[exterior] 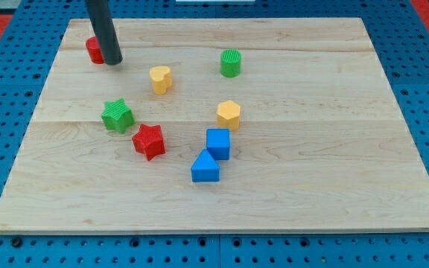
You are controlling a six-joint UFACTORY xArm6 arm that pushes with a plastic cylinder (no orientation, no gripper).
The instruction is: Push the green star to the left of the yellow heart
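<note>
Rod enters from the view's top left, near upright with slight lean. My tip point(112, 62) sits low at the desk's point(311, 186) upper-left area.

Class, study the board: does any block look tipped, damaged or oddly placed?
Nothing stands out. All blocks sit flat on the board. Only the red block is half hidden behind my tip, at the view's top left.

Pale wooden board point(311, 186), blue pegboard bench point(423, 89)
</note>
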